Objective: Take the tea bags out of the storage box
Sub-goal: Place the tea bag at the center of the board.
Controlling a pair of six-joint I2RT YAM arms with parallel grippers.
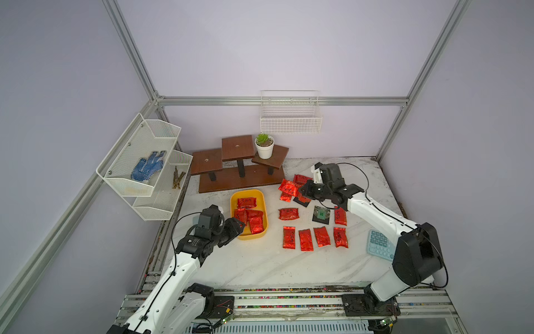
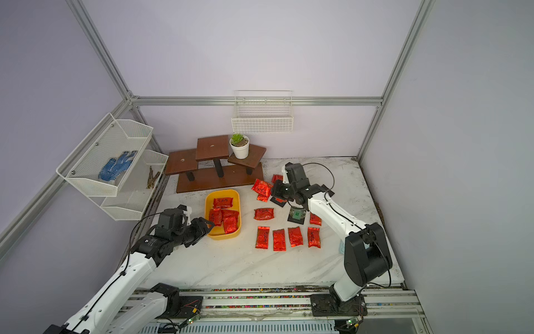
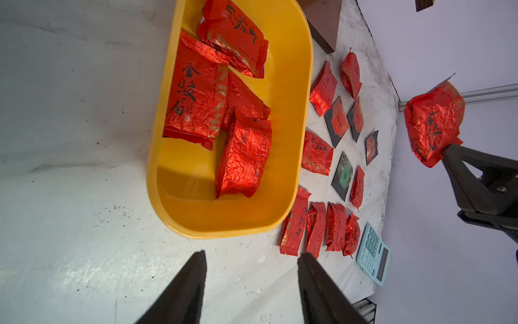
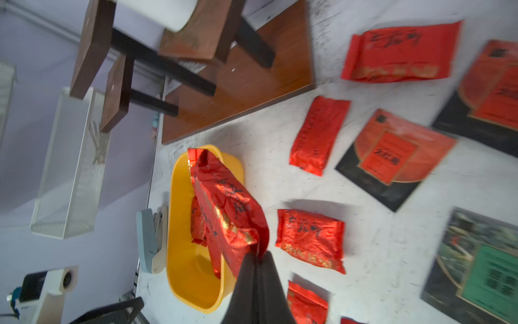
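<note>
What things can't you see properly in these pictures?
- Calculator: both top views, partly behind the right arm.
- Tea bags in the storage box: left wrist view, overlapping, lower ones partly covered.
- Black packets: right wrist view, print blurred.
- Left gripper: left wrist view, fingers cut by the edge.

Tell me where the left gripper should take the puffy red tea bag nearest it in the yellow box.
Probably its flat sealed end nearest the left gripper. That tea bag lies lengthways toward the open jaws, with bare floor of the box before and beside that end, while its far end butts into the other bags. Come from above over the near rim, jaws across its width.
</note>
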